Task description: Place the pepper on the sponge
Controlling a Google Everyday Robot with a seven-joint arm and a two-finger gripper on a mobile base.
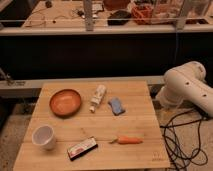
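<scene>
The pepper [129, 140] lay by the desk's [142, 97] front edge, apart from the sponge [117, 105]. The tool was hidden beyond the right edge, and I couldn't tell its grip.

Only part of the robot is seen, past the right edge of the tabletop [135, 120]: a stretch of the arm [186, 86].

- Shell noted as white to cream, smooth, matt, with soft grey shading on the underside.
- Shape: thick, rounded tubular segments; ends are capped in domes, no sharp corners observed.
- A darker seam is seen where two segments meet.
- A few small dark marks [202, 93] are noted along the lower segment; whether screws or holes cannot be told.
- No lettering can be made out.
- Black cables [175, 137] are looped on the floor below; whether they are joined to the arm cannot be told.
- The gripper lies outside the view.
</scene>
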